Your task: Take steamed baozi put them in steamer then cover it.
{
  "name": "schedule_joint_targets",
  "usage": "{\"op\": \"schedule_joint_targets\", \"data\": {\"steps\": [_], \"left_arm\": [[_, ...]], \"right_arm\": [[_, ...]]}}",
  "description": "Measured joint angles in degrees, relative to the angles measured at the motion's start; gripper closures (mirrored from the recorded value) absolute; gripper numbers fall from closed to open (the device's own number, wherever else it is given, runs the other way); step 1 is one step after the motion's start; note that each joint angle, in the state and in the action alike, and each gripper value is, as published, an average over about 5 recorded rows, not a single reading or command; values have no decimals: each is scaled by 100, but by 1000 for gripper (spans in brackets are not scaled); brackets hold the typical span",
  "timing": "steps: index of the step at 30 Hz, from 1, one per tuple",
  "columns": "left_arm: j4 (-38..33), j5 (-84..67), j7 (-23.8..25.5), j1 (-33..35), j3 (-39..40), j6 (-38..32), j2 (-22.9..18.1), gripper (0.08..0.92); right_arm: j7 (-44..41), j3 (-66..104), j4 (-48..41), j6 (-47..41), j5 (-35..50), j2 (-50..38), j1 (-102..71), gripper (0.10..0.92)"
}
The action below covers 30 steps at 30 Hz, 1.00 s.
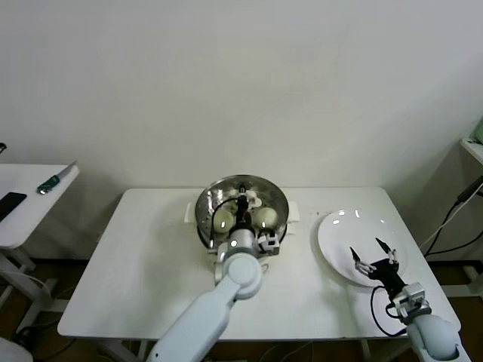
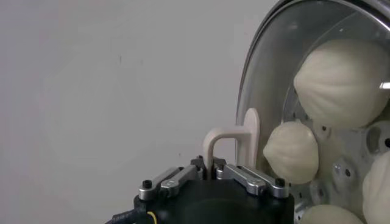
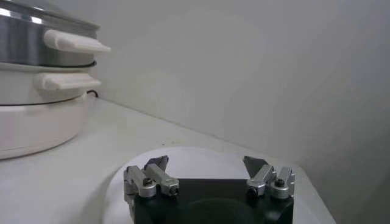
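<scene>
The steamer [image 1: 281, 219] stands at the table's middle back on its white pot base [image 3: 30, 128]. The clear glass cover [image 1: 260, 188] lies over it. Through the glass [image 2: 274, 79] I see several cream-white baozi [image 2: 344, 82] on the perforated floor [image 2: 341, 173]; two show in the head view [image 1: 223, 220]. My left gripper [image 1: 242, 200] is over the cover's centre, shut on its white bar handle [image 2: 228, 143]. My right gripper [image 1: 370, 250] hangs open and empty above the bare white plate [image 1: 339, 230], as the right wrist view [image 3: 207, 165] also shows.
The white plate [image 3: 189, 152] lies at the table's right side, clear of the front edge. A side table at the far left holds a knife [image 1: 56, 179] and a dark phone [image 1: 10, 202]. Cables hang at the far right [image 1: 453, 219].
</scene>
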Motion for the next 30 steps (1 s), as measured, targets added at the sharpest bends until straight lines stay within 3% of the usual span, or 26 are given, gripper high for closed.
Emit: {"op": "schedule_joint_targets", "data": {"steps": [5,25,30], "left_arm": [[-25,-5,30,1,-1,-1,21,813],[-949,-386,226,357,-157,2,468,242],[-1388,-598,237,577,-267,5,715,181]], "right_arm": [[-4,2,-1,1,-1,-6,8,203],[-17,-32,-22,-95,-16,-1,71,203],[7,-38,39,-227,-34,-18,94,203]]}}
